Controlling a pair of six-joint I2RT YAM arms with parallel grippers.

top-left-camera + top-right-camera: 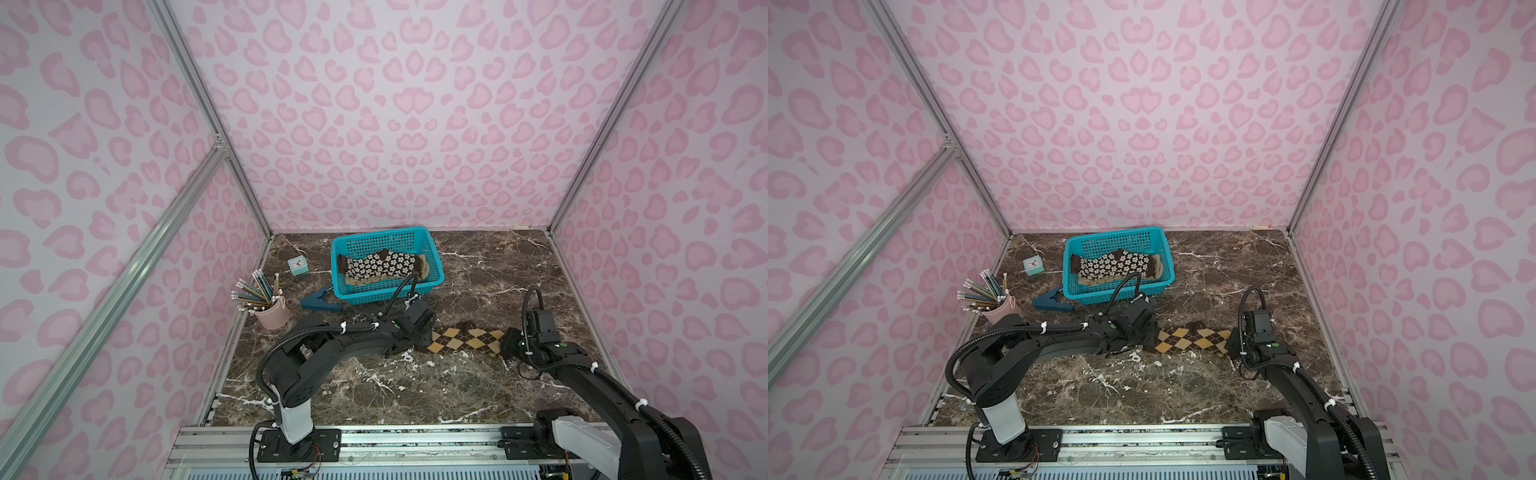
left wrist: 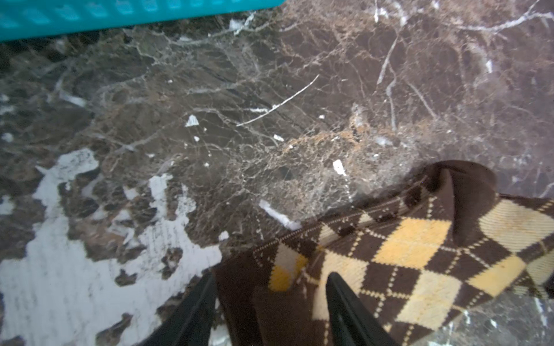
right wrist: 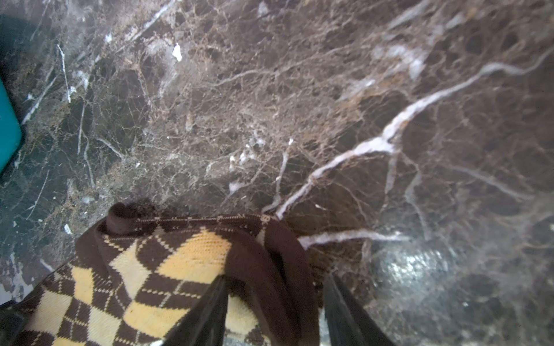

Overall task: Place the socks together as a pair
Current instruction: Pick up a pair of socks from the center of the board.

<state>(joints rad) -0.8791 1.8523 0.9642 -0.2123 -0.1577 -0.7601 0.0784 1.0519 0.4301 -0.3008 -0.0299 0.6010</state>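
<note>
On brown white-veined marble tabletop (image 1: 415, 395), within pink leopard-print walls (image 1: 415, 124), the argyle socks (image 1: 461, 338) lie flat before the teal basket (image 1: 365, 293). Left gripper (image 2: 271, 278) and right gripper (image 3: 275, 278) straddle opposite ends, fingers (image 2: 341, 302) spread, gripping nothing.

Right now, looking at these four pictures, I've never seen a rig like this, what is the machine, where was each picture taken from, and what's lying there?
It is two black robot arms bolted at the edge of a marble-look table. Two pictures look down from overhead, nearly alike; two come from cameras on the arms' wrists. Brown argyle socks, seemingly two stacked, lie flat between the arms. The left end effector and right end effector stand open over their ends, holding nothing. Behind sit a teal basket with a flowered sock, a small clock and a cup of pencils.
</note>
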